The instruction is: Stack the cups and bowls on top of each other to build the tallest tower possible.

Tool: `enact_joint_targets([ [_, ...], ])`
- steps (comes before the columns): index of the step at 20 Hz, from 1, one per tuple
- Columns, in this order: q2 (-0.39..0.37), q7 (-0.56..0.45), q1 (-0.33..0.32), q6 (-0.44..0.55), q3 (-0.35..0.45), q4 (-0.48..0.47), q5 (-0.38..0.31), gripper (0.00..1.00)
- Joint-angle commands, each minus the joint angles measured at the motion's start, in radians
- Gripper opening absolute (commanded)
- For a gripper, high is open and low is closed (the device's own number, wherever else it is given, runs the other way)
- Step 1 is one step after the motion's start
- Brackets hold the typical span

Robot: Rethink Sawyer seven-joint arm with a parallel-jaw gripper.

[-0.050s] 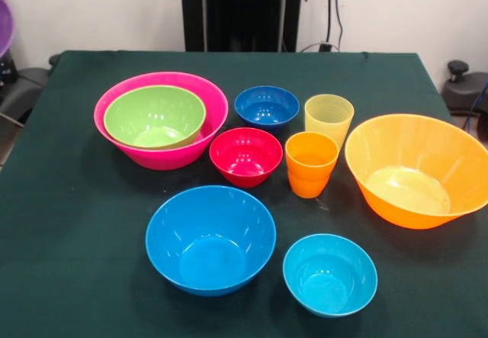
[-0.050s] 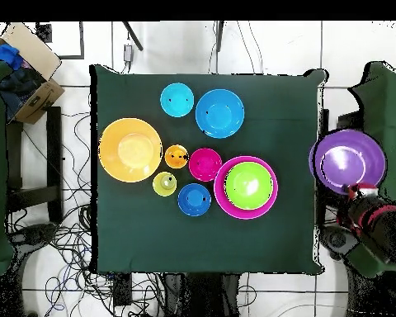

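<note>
Tower begun: a glossy lime-green plastic bowl (image 1: 155,115) nests in the large pink plastic bowl (image 1: 200,88); beside it, seven bowls and cups stand unstacked. The arm (image 2: 368,216) carries the purple bowl (image 2: 347,159) off-tabletop; jaws shut on its rim.

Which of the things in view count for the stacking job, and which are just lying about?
For the job: pink bowl holding green bowl; dark blue bowl; red bowl; sky blue bowl; cyan bowl; large orange bowl; yellow cup; orange cup; purple bowl, off the table at the pincer.

Lying about: cardboard box, floor cables.
</note>
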Motion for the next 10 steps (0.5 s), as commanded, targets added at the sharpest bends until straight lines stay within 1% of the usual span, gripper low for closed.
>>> enact_joint_targets([
  [1,-0.126,0.352,0.062,-0.069,-0.122,0.226,0.009,0.0],
  [5,-0.145,0.359,0.029,-0.07,-0.089,0.248,0.007,0.0],
  [10,-0.139,0.375,0.007,-0.081,-0.068,0.256,-0.002,0.0],
])
